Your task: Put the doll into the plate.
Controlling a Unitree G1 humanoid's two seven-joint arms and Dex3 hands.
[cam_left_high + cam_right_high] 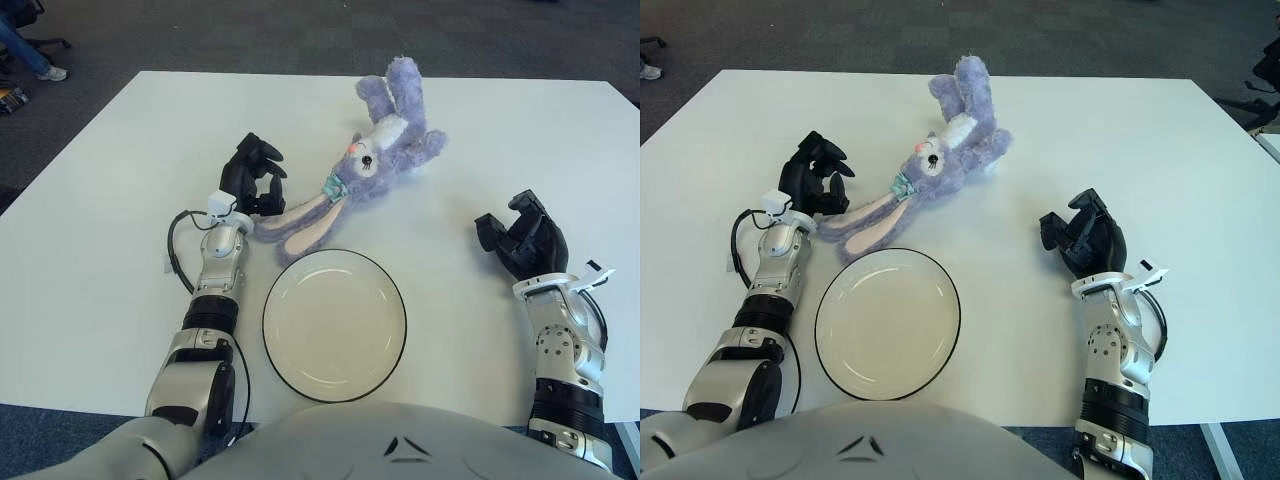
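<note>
A purple plush rabbit doll lies on the white table, feet toward the far side and its long ears stretched toward me. A white plate with a black rim stands empty just in front of the ears. My left hand is beside the ear tips, on their left, with its fingers loosely spread and holding nothing; I cannot tell if it touches the ear. My right hand rests idle on the table to the right of the plate, apart from the doll.
The white table has dark carpet around it. A person's legs and an office chair stand beyond the far left corner. Another chair base shows at the far right.
</note>
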